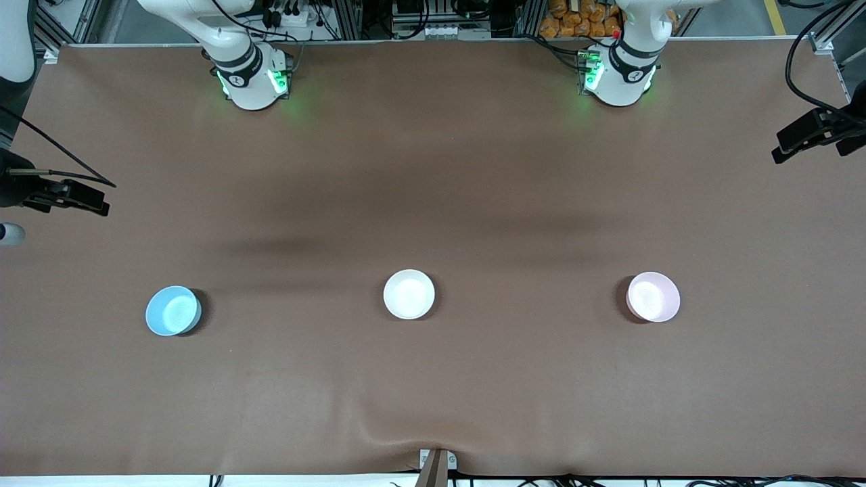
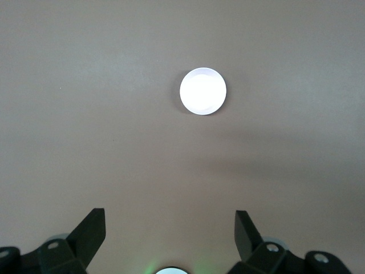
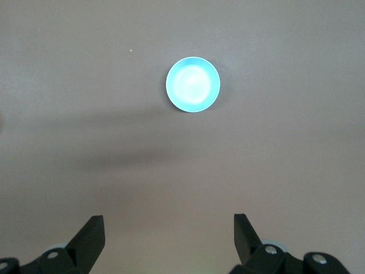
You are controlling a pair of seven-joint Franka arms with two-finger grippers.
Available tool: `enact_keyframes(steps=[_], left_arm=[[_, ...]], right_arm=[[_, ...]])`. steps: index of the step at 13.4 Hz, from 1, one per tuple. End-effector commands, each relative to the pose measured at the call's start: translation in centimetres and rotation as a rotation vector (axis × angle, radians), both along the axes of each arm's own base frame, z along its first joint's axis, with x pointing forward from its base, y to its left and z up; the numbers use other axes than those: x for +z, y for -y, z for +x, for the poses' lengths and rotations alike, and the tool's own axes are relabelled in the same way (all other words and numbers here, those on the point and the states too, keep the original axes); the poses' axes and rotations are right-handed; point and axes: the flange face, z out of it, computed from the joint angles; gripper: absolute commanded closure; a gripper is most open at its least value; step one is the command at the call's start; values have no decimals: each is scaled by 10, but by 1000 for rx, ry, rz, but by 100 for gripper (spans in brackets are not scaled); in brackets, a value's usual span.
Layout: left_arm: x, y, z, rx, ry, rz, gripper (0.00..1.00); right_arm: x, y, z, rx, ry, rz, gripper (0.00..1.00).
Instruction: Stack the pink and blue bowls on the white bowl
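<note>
I see blue bowl [image 1: 173, 310], white bowl [image 1: 408, 294], pink bowl [image 1: 653, 296] in a row, well apart. Left gripper [image 2: 170, 228] and right gripper [image 3: 169, 231] high over table [image 1: 433, 169], both spread, empty.

Both arms leave the front view's top edge; each claw's fingers [image 2: 91, 234] [image 3: 91, 237] are cropped at wrist-view edges

Glossy plastic bowls [image 1: 409, 294], matt tablecloth [image 1: 473, 169]
</note>
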Motion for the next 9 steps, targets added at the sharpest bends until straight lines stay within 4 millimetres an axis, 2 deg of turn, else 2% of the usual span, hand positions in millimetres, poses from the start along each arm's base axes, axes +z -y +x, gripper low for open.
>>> enact_keyframes(steps=[1,9], left_arm=[[3,-2,1,-7,8,-17,0],[1,2,1,-14,6,-17,0]], right_arm=[[0,1,2,1,3,-18,0],[-9,3,6,-1,-8,-19,0]])
